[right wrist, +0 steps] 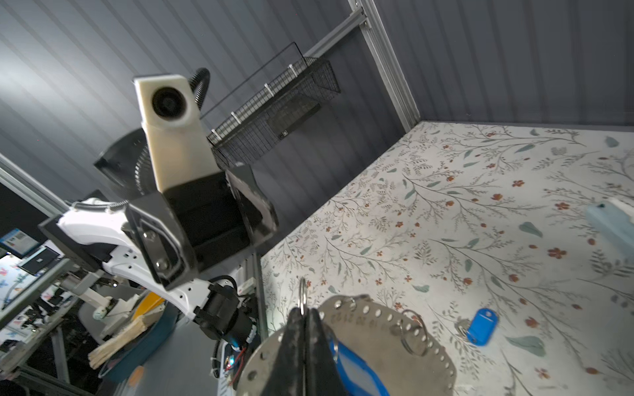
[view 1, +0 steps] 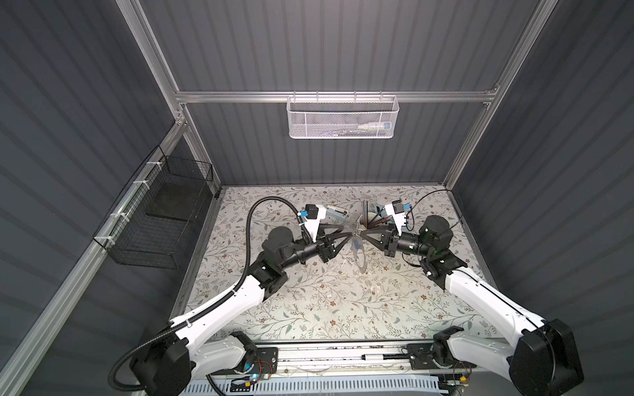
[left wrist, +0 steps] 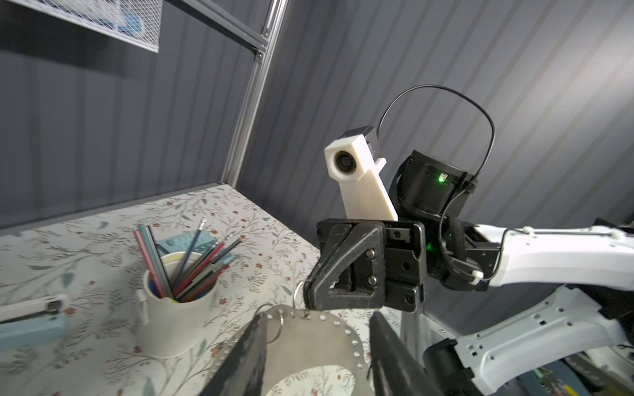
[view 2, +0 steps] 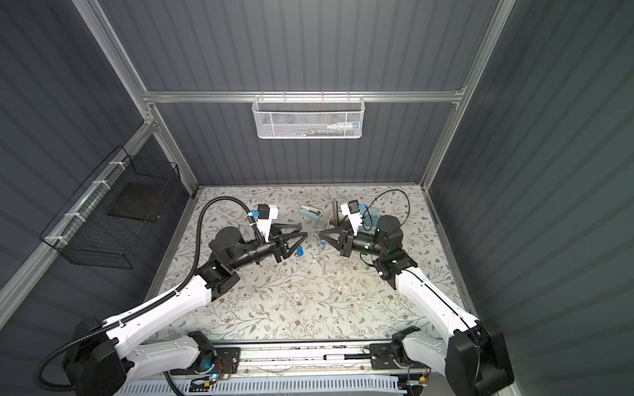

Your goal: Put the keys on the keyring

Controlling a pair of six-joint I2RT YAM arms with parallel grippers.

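Now the right claw [right wrist: 303, 310] pinches a small ring [right wrist: 302, 293] on the keyring [right wrist: 377, 329]. The left claw [view 2: 304, 230] is open beside it. One key [right wrist: 482, 325] lies on the table [right wrist: 446, 205].

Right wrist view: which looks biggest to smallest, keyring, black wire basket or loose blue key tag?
1. keyring, nearest the camera, so unsure.
2. black wire basket.
3. loose blue key tag, smallest.

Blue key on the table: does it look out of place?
That key lies loose on the table, off the keyring, which the right pincer holds up with the other blue tag hanging on it.
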